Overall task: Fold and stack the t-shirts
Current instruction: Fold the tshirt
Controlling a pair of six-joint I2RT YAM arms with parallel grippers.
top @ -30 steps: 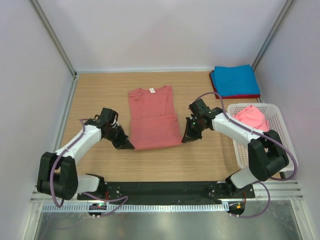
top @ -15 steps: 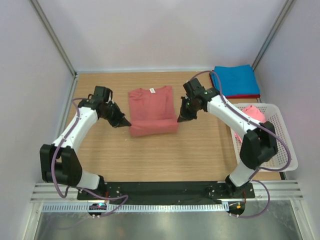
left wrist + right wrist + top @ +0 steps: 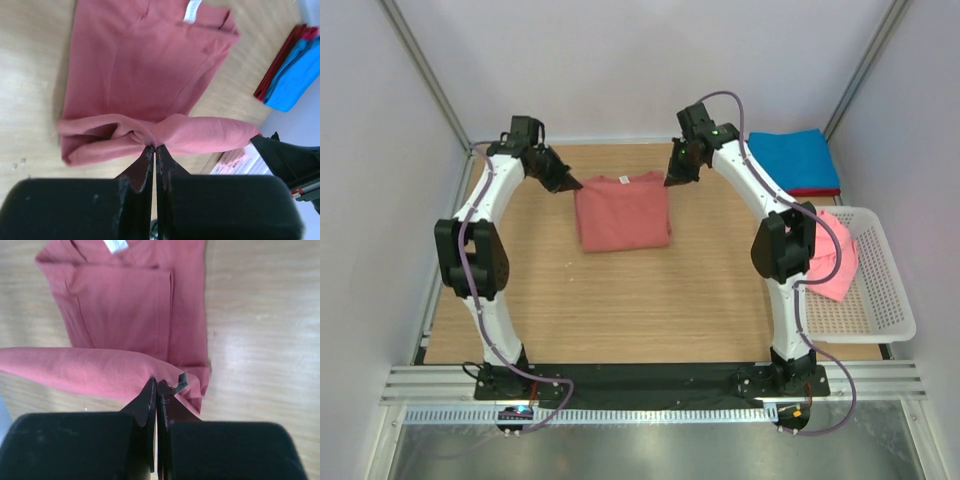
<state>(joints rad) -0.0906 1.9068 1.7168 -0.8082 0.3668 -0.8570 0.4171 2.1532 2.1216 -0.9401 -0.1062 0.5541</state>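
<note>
Folding is mid-step: left hand (image 3: 154, 148) and right hand (image 3: 156, 386) each pinch the hem of the salmon-red shirt (image 3: 622, 215) near its collar, so lowering and letting go likely come next.

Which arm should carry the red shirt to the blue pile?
Right, probably. Its jaws pinch the salmon-red shirt on the side nearest the blue pile; the left arm's are farther off.

- table (image 3: 650, 300): light wood grain, rectangular
- basket (image 3: 868, 310): white plastic mesh, on the table's right edge, near half
- walls (image 3: 640, 60): plain white, three sides
- posts (image 3: 425, 75): grey metal, at both back corners
- base plate (image 3: 650, 378): black, along the table's near edge
</note>
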